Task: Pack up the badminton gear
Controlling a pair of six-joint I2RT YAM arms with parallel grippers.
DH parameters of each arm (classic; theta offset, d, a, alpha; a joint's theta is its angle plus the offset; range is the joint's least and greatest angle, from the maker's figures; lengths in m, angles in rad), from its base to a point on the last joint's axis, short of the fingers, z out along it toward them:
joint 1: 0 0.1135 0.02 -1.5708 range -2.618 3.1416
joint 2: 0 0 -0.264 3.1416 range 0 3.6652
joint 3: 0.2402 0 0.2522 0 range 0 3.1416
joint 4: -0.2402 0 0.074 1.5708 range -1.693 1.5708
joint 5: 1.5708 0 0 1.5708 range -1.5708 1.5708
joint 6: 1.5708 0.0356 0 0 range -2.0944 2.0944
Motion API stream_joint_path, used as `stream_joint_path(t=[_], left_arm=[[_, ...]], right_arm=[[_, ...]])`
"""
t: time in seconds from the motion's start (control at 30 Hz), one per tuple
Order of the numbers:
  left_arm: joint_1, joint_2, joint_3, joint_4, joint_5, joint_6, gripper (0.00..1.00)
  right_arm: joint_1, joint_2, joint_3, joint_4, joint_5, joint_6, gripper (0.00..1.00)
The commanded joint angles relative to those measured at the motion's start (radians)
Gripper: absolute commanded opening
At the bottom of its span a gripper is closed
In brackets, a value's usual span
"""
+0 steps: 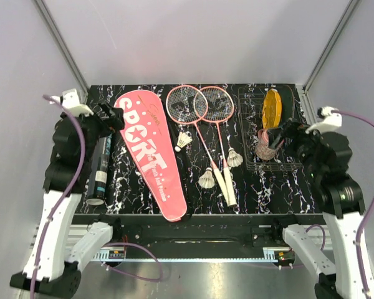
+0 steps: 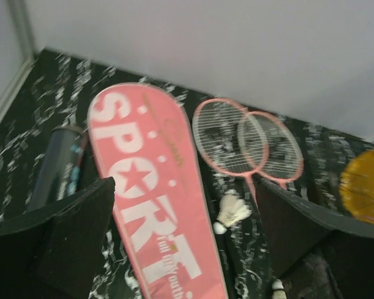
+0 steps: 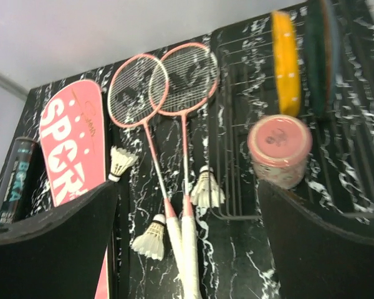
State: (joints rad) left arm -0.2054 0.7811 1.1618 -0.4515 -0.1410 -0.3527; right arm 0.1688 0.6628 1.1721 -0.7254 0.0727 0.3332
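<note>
The pink "SPORT" cover lies diagonally left of centre. Two pink rackets lie beside it with crossed heads and white handles pointing near. Three white shuttlecocks lie around the shafts. The black tube lies on its side at the left edge. My left gripper is open and empty, above the cover's far end. My right gripper is open and empty, above the rack, looking at the rackets and shuttlecocks.
A black wire rack at the right holds the yellow oval disc on edge and the small pinkish cup, which is close under my right gripper. Grey walls close in the back and both sides.
</note>
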Motion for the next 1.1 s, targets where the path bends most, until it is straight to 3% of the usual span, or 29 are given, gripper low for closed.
stream_joint_path(t=[0.0,0.23,0.33,0.47,0.63,1.07], left_arm=[[0.099,0.145,0.070,-0.176,-0.109,-0.075,0.99],[0.387,0.455,0.125,-0.208,-0.026,-0.106,0.99],[0.440,0.601,0.163,-0.193,0.000,-0.034,0.99],[0.439,0.780,0.228,-0.190,-0.091,0.092,0.99],[0.439,0.947,0.292,-0.227,-0.042,0.227,0.99],[0.439,1.098,0.325,-0.220,0.095,0.311,0.98]], right_arm=[[-0.005,0.138,0.017,0.090,-0.221,0.006,1.00],[-0.003,0.270,-0.012,0.162,-0.580,-0.002,1.00],[-0.003,0.288,-0.038,0.201,-0.670,0.020,1.00],[0.011,0.282,-0.069,0.254,-0.764,0.035,1.00],[0.034,0.259,-0.083,0.264,-0.780,0.018,1.00],[0.097,0.307,-0.078,0.279,-0.788,0.000,1.00]])
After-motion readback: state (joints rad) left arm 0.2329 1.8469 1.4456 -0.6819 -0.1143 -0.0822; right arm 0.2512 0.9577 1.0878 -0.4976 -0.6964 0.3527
